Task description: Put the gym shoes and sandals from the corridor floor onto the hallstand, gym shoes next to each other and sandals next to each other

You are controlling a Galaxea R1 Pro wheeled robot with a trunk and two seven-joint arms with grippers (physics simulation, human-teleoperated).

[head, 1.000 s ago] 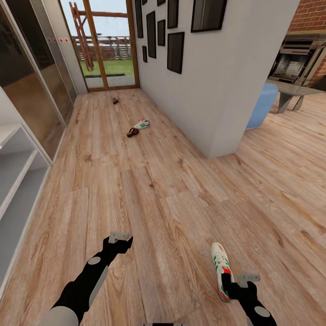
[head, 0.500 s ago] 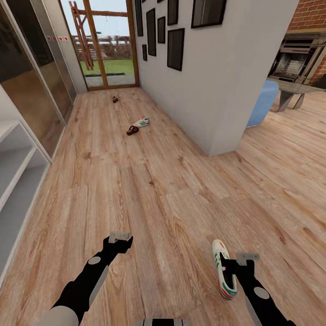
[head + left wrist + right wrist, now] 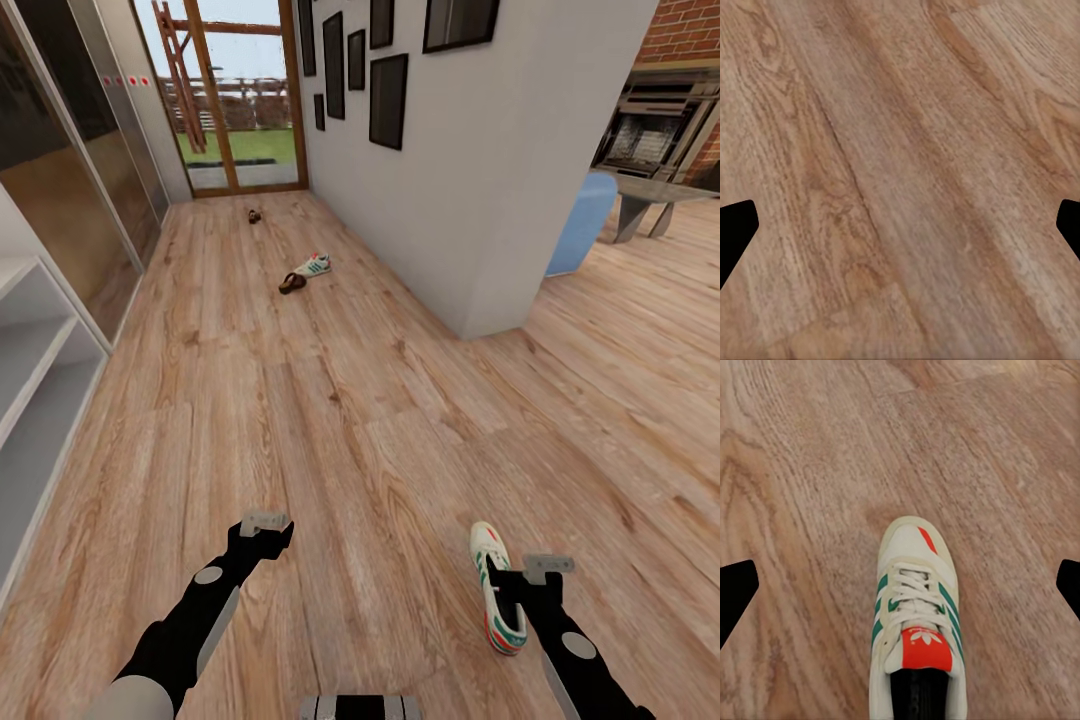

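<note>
One cream-white gym shoe [image 3: 495,583] with green stripes lies on the corridor floor [image 3: 330,440] close in front of me, at the right. My right gripper [image 3: 516,590] hangs open just above its middle. The right wrist view looks down on this gym shoe [image 3: 913,622], between the wide-spread tips of the right gripper [image 3: 900,592]. The second gym shoe [image 3: 313,265] lies far down the corridor, with a dark brown sandal [image 3: 291,285] beside it. Another sandal [image 3: 255,215] lies near the glass door. My left gripper [image 3: 266,532] is open over bare floor [image 3: 900,150]. The pale grey hallstand [image 3: 35,360] is at the left edge.
A white wall [image 3: 470,180] with dark picture frames ends in a corner at the right. Beyond it stand a blue pouf [image 3: 580,225] and a grey table [image 3: 650,200]. Glass sliding panels [image 3: 70,190] line the left side. A wood-framed glass door [image 3: 240,110] closes the far end.
My right gripper has moved forward along the near gym shoe and now hangs over its middle. The whole view has shifted slightly. The left arm has kept its pose.
</note>
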